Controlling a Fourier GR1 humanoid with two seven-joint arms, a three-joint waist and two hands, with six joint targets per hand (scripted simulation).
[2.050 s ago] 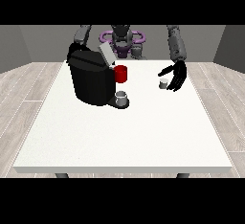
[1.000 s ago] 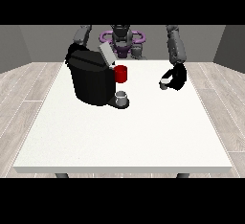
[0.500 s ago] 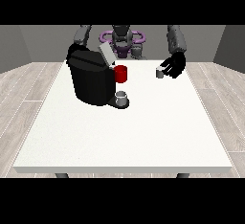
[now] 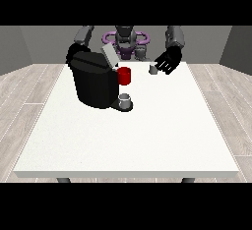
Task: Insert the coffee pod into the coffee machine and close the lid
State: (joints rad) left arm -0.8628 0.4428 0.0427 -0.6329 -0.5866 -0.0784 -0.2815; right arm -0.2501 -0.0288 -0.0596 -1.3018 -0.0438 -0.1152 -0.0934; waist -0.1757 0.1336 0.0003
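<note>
The hand at the view's right (image 4: pixel 167 63) hangs above the table's (image 4: pixel 147 135) far edge with the small grey coffee pod (image 4: pixel 153 69) at its curled fingertips, apparently pinched, lifted clear to travel towards the coffee machine (image 4: pixel 93 80), whose lid (image 4: pixel 109 56) stands open to receive it.

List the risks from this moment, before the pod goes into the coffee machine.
1. The hand at the view's right has the small grey pod at its fingertips; whether it is properly held is unclear, so it might slip on the way.
2. The red pod holder sits below the open lid of the coffee machine, right on the path; the arm may knock it.
3. The raised lid could be bumped shut early.
</note>
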